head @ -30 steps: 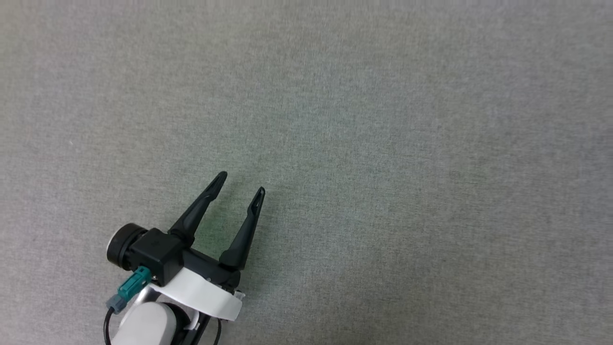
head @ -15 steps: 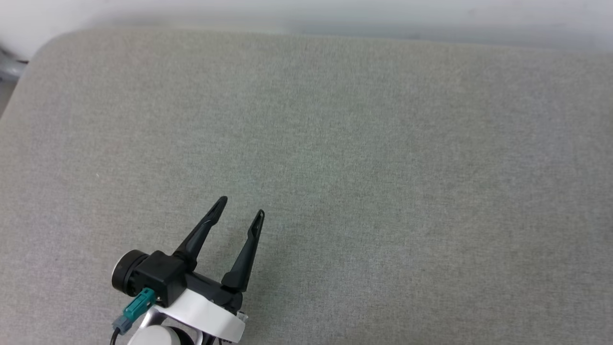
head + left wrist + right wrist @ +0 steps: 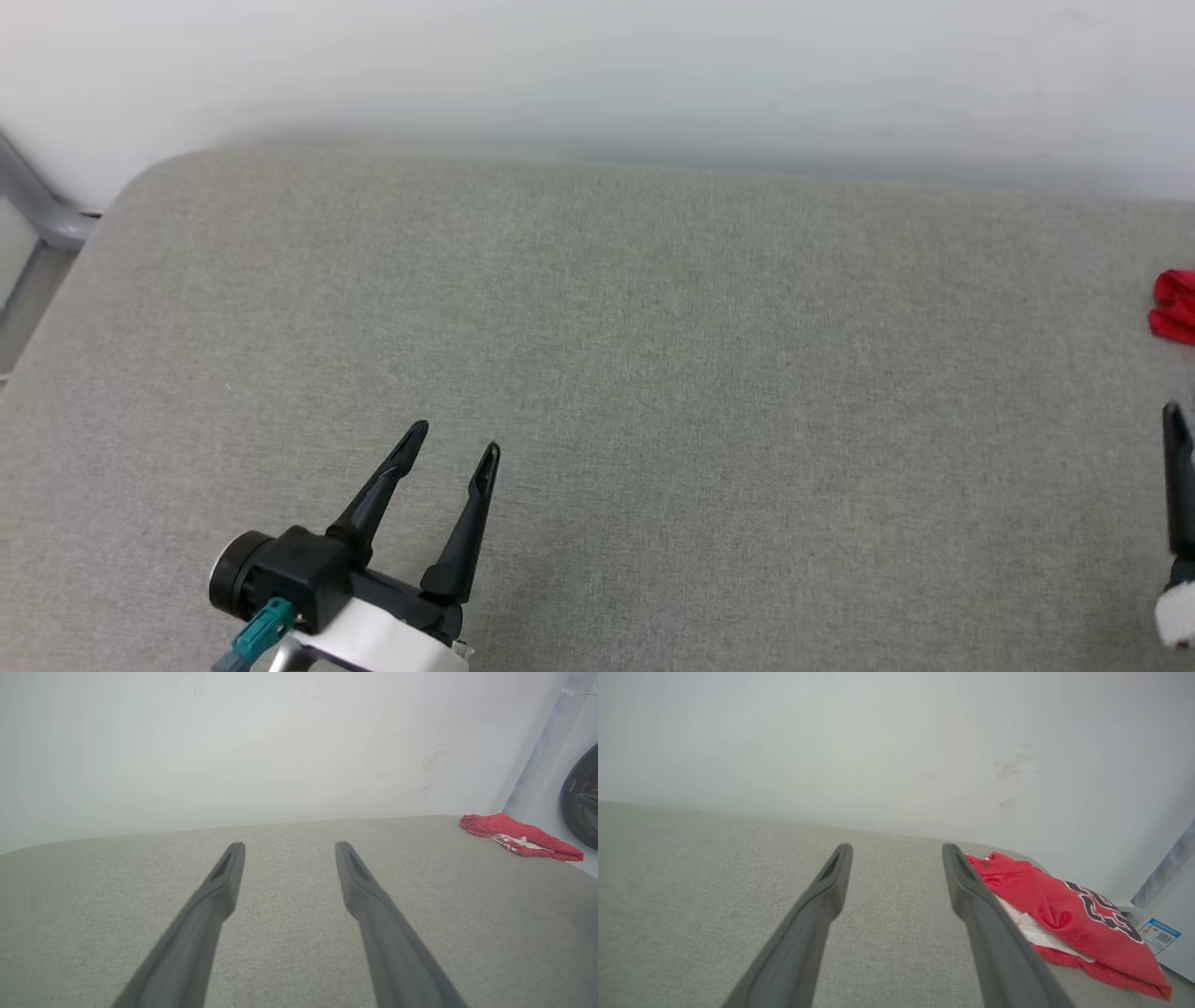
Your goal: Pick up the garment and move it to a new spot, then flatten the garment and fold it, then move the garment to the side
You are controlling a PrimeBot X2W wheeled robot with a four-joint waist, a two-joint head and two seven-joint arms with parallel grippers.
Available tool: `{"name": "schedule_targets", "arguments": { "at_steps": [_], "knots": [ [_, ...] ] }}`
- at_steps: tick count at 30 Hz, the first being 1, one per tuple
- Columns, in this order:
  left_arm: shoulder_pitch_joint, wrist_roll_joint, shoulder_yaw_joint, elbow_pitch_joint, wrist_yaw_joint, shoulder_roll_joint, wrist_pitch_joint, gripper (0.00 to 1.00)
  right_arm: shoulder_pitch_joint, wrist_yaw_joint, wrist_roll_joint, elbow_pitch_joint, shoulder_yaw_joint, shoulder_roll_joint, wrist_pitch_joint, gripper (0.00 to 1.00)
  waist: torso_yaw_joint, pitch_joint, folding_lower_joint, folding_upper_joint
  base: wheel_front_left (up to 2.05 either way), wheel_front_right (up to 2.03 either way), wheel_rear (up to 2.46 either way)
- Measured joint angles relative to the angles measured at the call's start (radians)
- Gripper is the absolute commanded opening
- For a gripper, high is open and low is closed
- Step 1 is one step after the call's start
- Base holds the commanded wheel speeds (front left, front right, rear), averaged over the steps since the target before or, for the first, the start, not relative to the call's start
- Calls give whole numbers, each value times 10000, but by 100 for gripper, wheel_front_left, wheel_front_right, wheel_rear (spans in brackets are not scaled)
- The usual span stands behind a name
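Over the worktop (image 3: 653,373), left end effector (image 3: 455,439) and right end effector (image 3: 897,847) gape wide, empty, fingers (image 3: 210,905) aimed at the wall (image 3: 560,65); garment (image 3: 1064,905) crumpled near the right.

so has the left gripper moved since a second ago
Yes, though the head camera itself moved; left gripper looks nearer the pale speck on the cushion.

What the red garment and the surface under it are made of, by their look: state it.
Garment: likely soft knit jersey, matte; it lies slumped in limp folds, with black lettering on it. Surface: apparently woven grey upholstery fabric, matte; a fine weave grain shows, and its rounded corner hints at padding.
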Motion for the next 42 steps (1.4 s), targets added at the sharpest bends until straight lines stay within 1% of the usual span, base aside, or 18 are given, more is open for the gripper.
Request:
{"name": "schedule_targets", "arguments": {
  "at_steps": [4, 6, 10, 11, 12, 15, 21, 28, 33, 42],
  "knots": [
    [228, 188, 169, -15, 0, -10, 0, 100, 942, 2, -314, -1168, -362, 736, 0, 100, 64, -309, 1, 0, 0, 0, 0],
    [347, 272, 211, -29, 0, -6, -2, 100, 1376, 0, -489, -1609, -483, 1001, -2, 100, 88, -451, 0, 0, 0, 0, 0],
    [597, 474, 313, -44, 0, 6, 0, 100, 2281, 2, -784, -2228, -408, 1538, 0, 100, 120, -706, 1, 0, 0, 0, 0],
    [597, 474, 313, -44, 0, 6, 0, 100, 2281, 2, -784, -2228, -408, 1538, 0, 100, 120, -706, 1, 0, 0, 0, 0],
    [719, 522, 364, -56, 0, -23, 0, 100, 2594, 0, -867, -2477, -378, 1774, -2, 100, 118, -811, 1, 0, 0, 0, 0],
    [908, 564, 443, -102, 0, -59, -2, 100, 2996, 0, -1020, -2744, -313, 2088, -2, 100, 103, -930, 1, 0, 0, 0, 0],
    [1426, 681, 803, -328, 0, -100, -2, 100, 3446, 0, -1076, -3099, -17, 2328, 0, 100, 8, -1100, 1, 0, 0, 0, 0],
    [2136, 838, 1415, -418, 0, -176, -2, 100, 3669, 0, -1183, -3352, 198, 2401, -2, 100, -190, -1279, 2, 0, 0, 0, 0],
    [2421, 907, 1551, -466, 0, -178, 0, 100, 3664, 0, -1221, -3367, 142, 2406, -2, 100, -400, -1328, 2, 0, 0, 0, 0],
    [2472, 880, 1643, -462, 0, -142, -2, 100, 3628, 0, -1216, -3325, 251, 2337, -2, 100, -477, -1291, 3, 0, 0, 0, 0]
  ]
}}
